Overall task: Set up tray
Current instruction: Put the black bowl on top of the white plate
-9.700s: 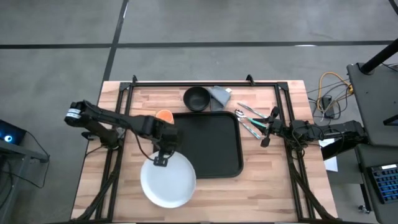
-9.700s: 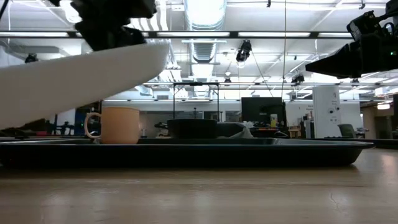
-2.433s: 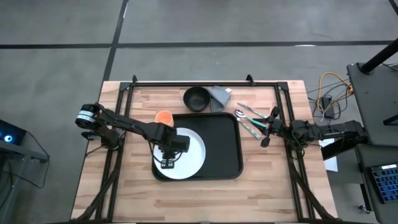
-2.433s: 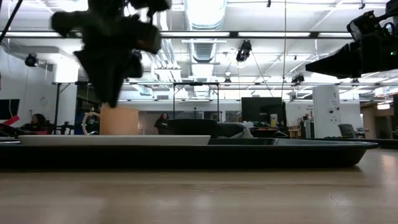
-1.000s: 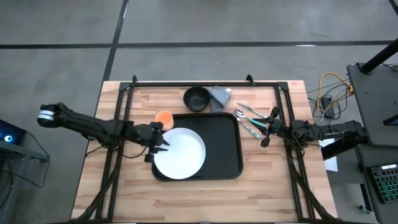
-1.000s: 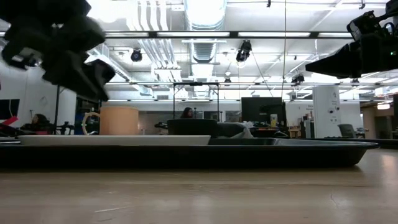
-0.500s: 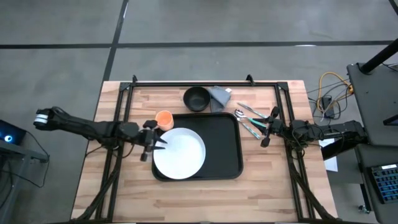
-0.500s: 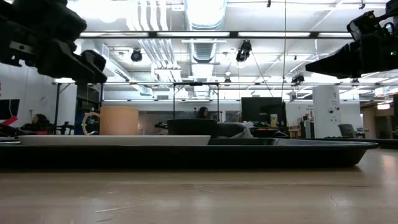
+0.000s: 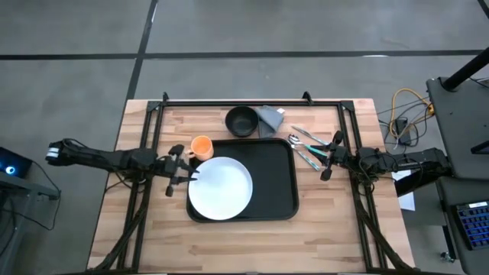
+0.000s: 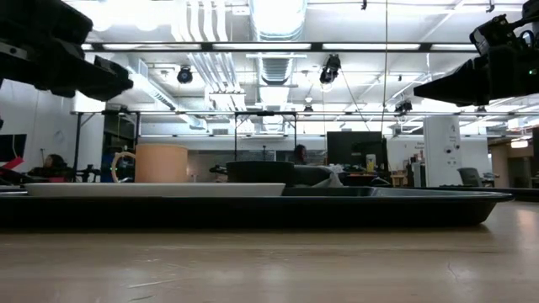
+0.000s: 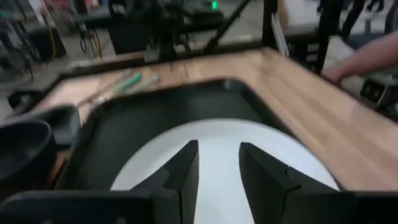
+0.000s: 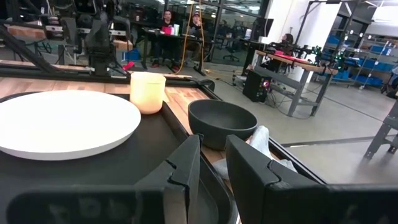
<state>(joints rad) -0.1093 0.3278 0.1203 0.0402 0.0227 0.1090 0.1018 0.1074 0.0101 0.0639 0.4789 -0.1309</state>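
The black tray (image 9: 269, 177) lies on the middle of the wooden table. A round white plate (image 9: 220, 187) rests flat on the tray's left half (image 11: 217, 127). My left gripper (image 9: 192, 170) stands open just off the plate's left edge, nearly level and pointing toward the plate (image 11: 219, 165), with nothing between its fingers. My right gripper (image 9: 327, 157) waits at the table's right side, past the tray's right rim. It is open by a narrow gap (image 12: 213, 171) and holds nothing.
An orange cup (image 9: 201, 146) stands at the tray's far left corner. A black bowl (image 9: 241, 121) and a grey cloth (image 9: 270, 117) sit behind the tray. Cutlery (image 9: 306, 148) lies between the tray and my right gripper. A person's hand (image 11: 367, 56) shows beyond the table.
My left gripper has drawn back toward the table's left edge, off the plate, and has tipped up from slanting downward to nearly level. It has opened. The plate has come down onto the tray.
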